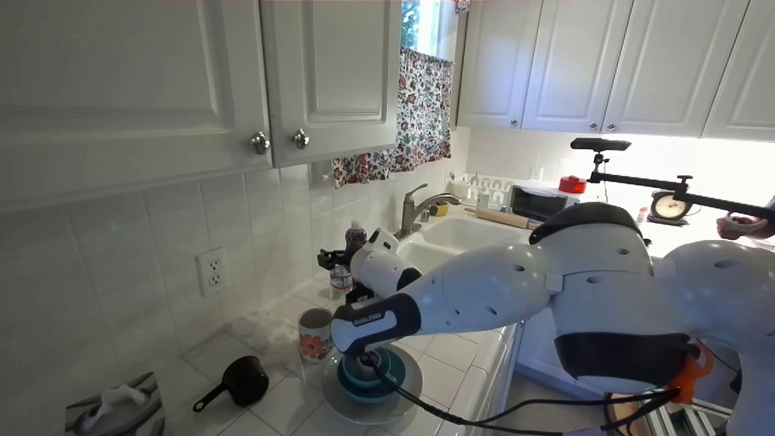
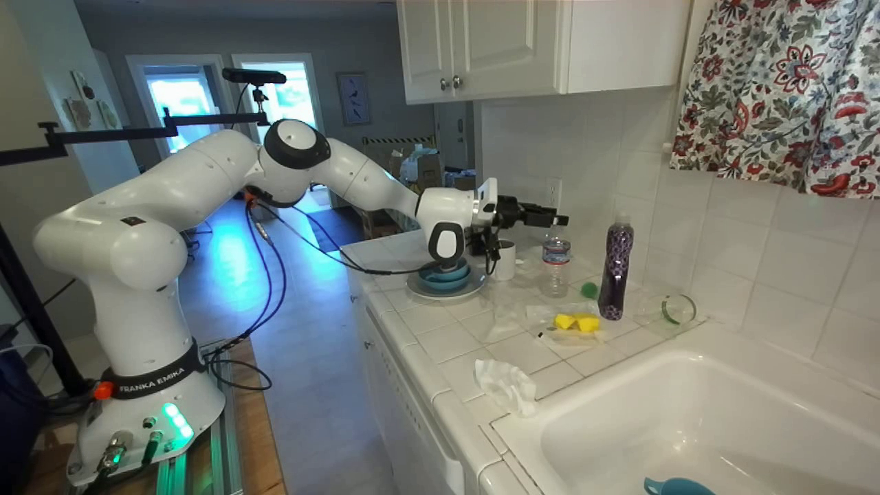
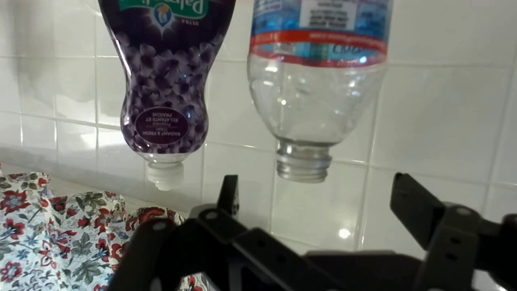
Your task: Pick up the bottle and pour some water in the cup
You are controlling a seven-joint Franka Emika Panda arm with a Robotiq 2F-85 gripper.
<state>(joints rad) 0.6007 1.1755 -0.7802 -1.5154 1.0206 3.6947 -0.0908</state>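
The bottle is a clear plastic water bottle with a blue and red label, uncapped and upright on the counter, in both exterior views [image 1: 340,280] [image 2: 555,254]. In the upside-down wrist view [image 3: 317,97] its neck points down. My gripper [image 3: 319,196] is open, with nothing between its fingers. In both exterior views [image 1: 330,259] [image 2: 558,218] it is level with or just above the bottle's top, apparently not touching. The cup, a white mug with an orange-pink flower [image 1: 313,340], stands near the bottle; it also shows beneath the wrist [image 2: 506,262].
A tall purple soap bottle [image 2: 617,268] stands beside the water bottle. Stacked teal bowls [image 2: 445,283] on a grey plate [image 1: 415,387] lie under the wrist. A black scoop [image 1: 247,381], a yellow item [image 2: 577,322], crumpled paper [image 2: 505,386] and the sink [image 2: 550,430] are around; tiled wall behind.
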